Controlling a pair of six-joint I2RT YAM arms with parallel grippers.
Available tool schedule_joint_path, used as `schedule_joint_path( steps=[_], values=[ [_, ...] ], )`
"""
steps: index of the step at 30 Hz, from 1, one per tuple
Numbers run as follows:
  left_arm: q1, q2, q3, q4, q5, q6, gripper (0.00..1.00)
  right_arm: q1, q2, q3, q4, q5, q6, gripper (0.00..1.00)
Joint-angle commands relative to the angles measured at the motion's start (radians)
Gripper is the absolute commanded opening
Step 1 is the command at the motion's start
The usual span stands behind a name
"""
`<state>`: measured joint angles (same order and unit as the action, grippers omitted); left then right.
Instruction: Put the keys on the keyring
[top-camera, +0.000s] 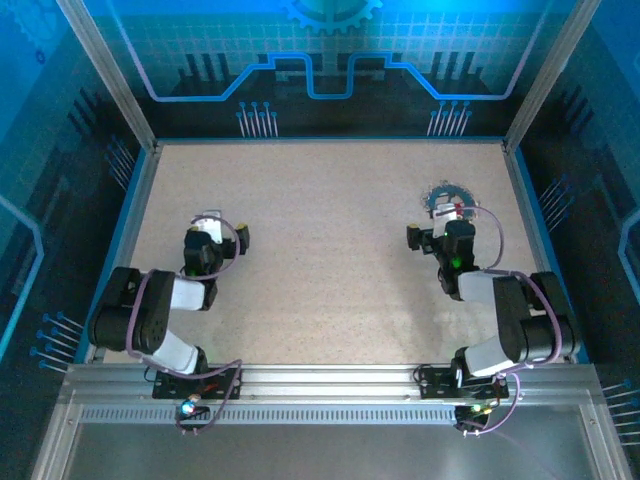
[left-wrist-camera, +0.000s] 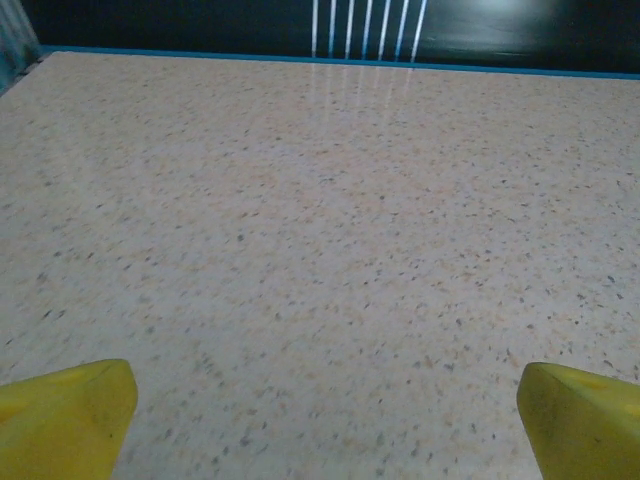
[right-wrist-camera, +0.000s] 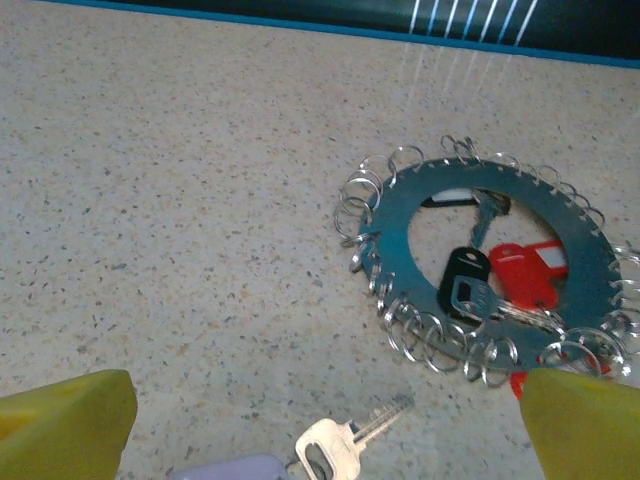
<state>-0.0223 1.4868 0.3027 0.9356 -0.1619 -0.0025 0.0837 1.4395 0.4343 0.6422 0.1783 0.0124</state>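
Observation:
The keyring (right-wrist-camera: 396, 232) is a flat blue-grey toothed disc with several small split rings round its edge, lying at the table's far right (top-camera: 446, 197). Inside its hole lie keys: a black-headed one (right-wrist-camera: 463, 281), a red-headed one (right-wrist-camera: 528, 276) and a dark one (right-wrist-camera: 487, 206). A loose silver key (right-wrist-camera: 343, 443) on a pale lilac tag (right-wrist-camera: 226, 468) lies on the table just before the disc. My right gripper (right-wrist-camera: 322, 428) (top-camera: 442, 226) hovers open over that loose key, its yellow fingertips (right-wrist-camera: 66, 424) far apart. My left gripper (left-wrist-camera: 325, 420) (top-camera: 218, 230) is open above bare table at the left.
The speckled beige table (top-camera: 320, 230) is bordered by a blue rim and dark walls. Metal frame posts stand at the back corners. A red piece (right-wrist-camera: 517, 381) shows at the disc's near edge beside my right fingertip.

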Motion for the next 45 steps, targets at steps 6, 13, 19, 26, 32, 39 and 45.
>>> schedule_joint_path(
  steps=[6,13,19,26,32,39,45],
  values=[
    [-0.01,-0.419,0.198,-0.607,-0.07,-0.139,0.99,-0.028,-0.252,0.189,-0.448,0.096,0.11,1.0],
    [-0.01,-0.575,0.354,-0.934,-0.074,-0.414,0.99,-0.1,-0.014,0.615,-1.122,0.298,0.617,1.0],
    [-0.004,-0.478,0.648,-1.267,0.341,-0.427,0.99,-0.128,0.235,0.785,-1.204,0.01,0.502,0.79],
    [-0.005,-0.42,0.826,-1.559,0.427,-0.253,0.99,-0.108,0.364,0.863,-1.226,-0.075,0.432,0.48],
    [-0.004,-0.394,0.735,-1.522,0.343,-0.191,0.99,-0.083,0.407,0.904,-1.238,-0.056,0.438,0.37],
    [-0.004,-0.339,0.736,-1.559,0.335,-0.186,0.99,-0.087,0.506,0.985,-1.256,-0.049,0.442,0.27],
    [-0.004,-0.362,0.702,-1.527,0.336,-0.224,0.99,-0.085,0.585,1.094,-1.3,-0.046,0.432,0.23]
  ],
)
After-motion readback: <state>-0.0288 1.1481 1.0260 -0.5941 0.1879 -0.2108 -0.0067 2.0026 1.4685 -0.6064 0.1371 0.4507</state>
